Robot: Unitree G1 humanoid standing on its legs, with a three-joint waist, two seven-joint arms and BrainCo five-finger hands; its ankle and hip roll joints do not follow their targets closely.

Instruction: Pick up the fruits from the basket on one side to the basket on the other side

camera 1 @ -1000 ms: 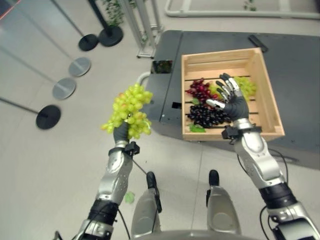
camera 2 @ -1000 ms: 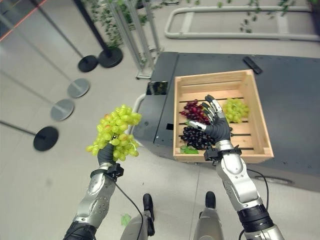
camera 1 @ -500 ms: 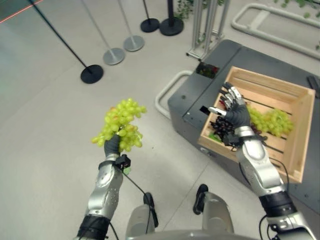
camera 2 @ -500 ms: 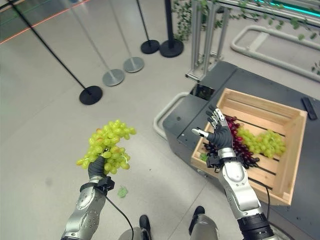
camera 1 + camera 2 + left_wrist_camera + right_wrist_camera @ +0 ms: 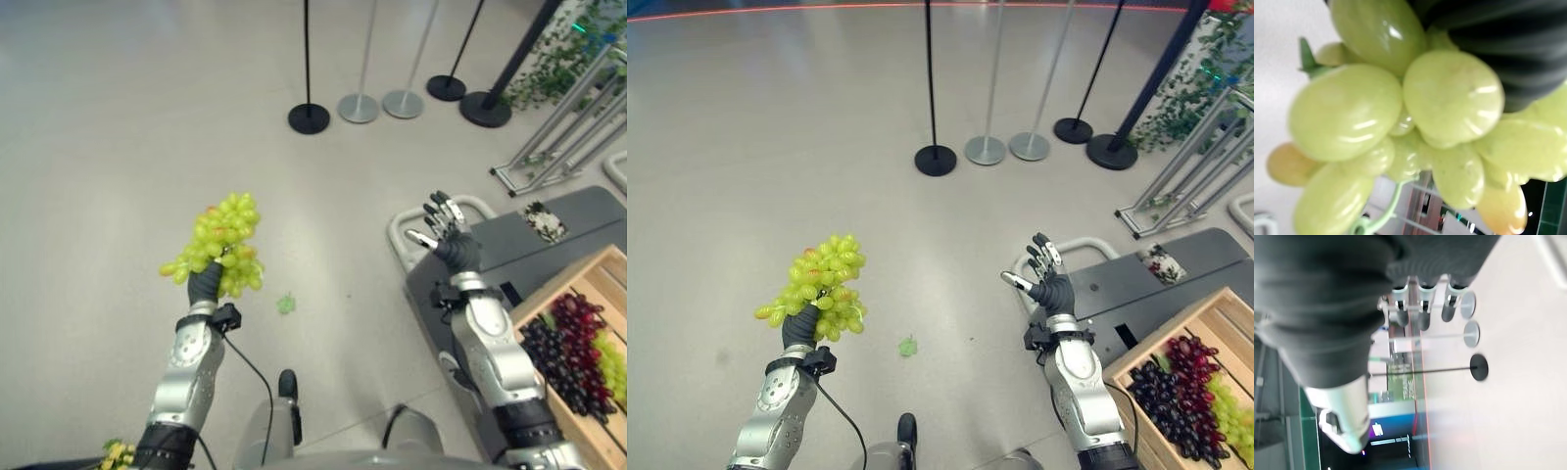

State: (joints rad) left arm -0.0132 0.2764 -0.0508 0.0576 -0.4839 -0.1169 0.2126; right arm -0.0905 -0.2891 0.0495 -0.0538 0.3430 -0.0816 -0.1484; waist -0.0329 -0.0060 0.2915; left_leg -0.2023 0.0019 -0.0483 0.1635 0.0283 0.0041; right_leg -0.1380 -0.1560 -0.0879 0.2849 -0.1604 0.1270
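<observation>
The left hand is curled round the stem of a green grape bunch, held upright above it, well apart from the crate beyond the right hand, whose fingers are spread and empty. The carry likely needs a steady, firm grip so no grapes shake loose.
</observation>
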